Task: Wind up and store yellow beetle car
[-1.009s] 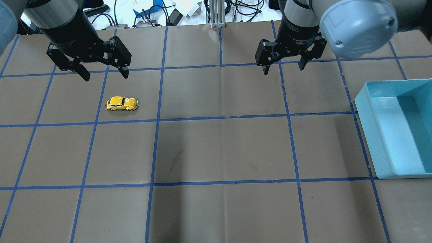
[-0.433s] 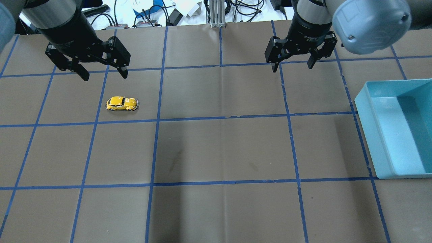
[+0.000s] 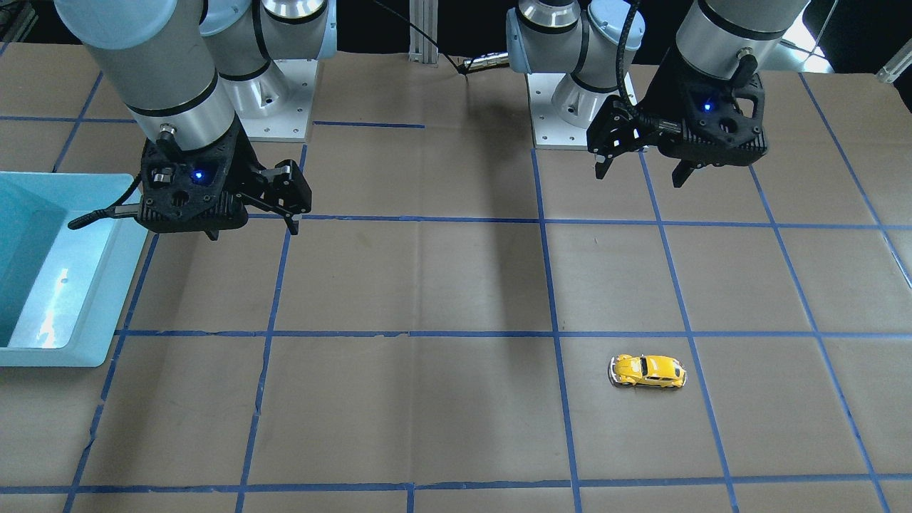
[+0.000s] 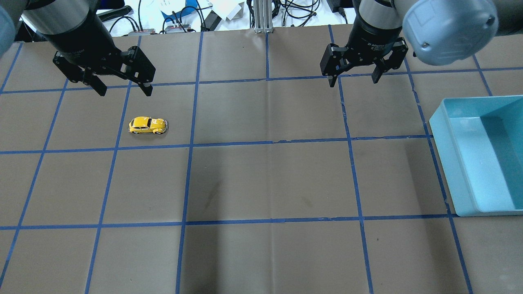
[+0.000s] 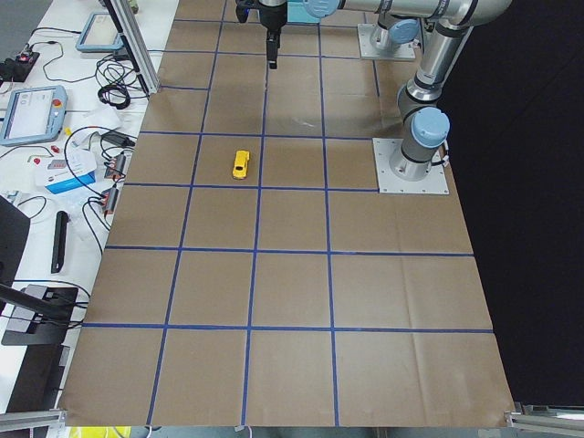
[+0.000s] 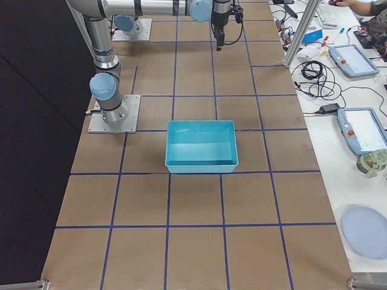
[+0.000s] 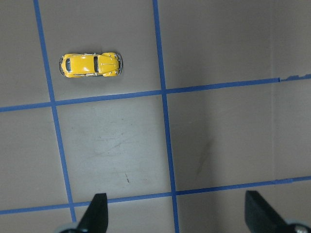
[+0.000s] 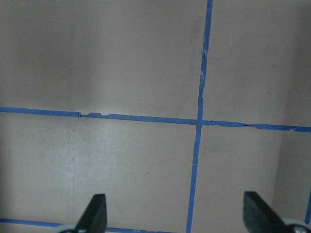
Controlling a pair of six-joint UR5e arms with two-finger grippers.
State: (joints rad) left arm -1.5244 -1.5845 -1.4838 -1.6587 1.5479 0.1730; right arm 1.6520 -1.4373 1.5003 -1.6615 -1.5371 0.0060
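Note:
The yellow beetle car (image 4: 148, 125) (image 3: 647, 371) (image 5: 240, 164) stands on its wheels on the brown gridded table, on my left side. My left gripper (image 4: 124, 90) (image 3: 639, 175) hangs open above the table, behind the car and apart from it. Its wrist view shows the yellow beetle car (image 7: 91, 65) at the upper left, far from the left gripper (image 7: 178, 216). My right gripper (image 4: 352, 82) (image 3: 251, 231) (image 8: 175, 216) is open too, over bare table on the other side, with nothing between its fingers.
A light blue bin (image 4: 443, 134) (image 3: 71, 313) (image 6: 202, 166) sits on the table's right side and looks empty. Blue tape lines divide the table into squares. Cables, tablets and boxes lie beyond the far edge.
My right gripper has shifted to the right and slightly back. The left gripper has barely moved. The car has stayed put.

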